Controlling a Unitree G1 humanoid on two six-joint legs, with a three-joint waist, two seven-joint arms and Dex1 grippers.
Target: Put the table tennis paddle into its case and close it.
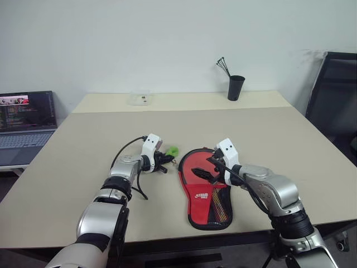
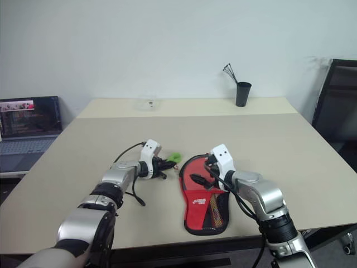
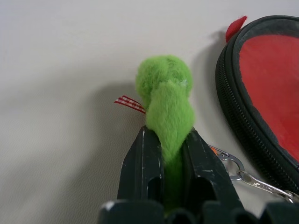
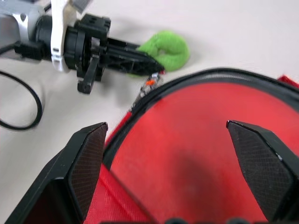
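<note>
step: closing zip | left gripper (image 3: pixel 164 154) clenched on green fuzzy tag (image 3: pixel 164 100) beside case (image 1: pixel 204 190) | right gripper (image 4: pixel 170 154) released, over the red lid of the case, near table (image 1: pixel 83 162) middle | advice: steady case, draw tag along zip (image 3: pixel 236 121) slowly

One desk (image 1: pixel 83 167). One case (image 1: pixel 207 192), red and black, lying on it, with its red lid lying shut. One fuzzy green tag (image 3: pixel 164 100), bearing one checked ribbon (image 3: pixel 129 103) and one metal clip (image 3: pixel 236 169). Two claws: left claw (image 1: pixel 165 162), right claw (image 1: pixel 204 170). One black cup (image 1: pixel 236 87) at the far edge. One small clear box (image 1: pixel 139 99). One laptop (image 1: pixel 25 120). One black chair (image 1: pixel 333 95).
</note>
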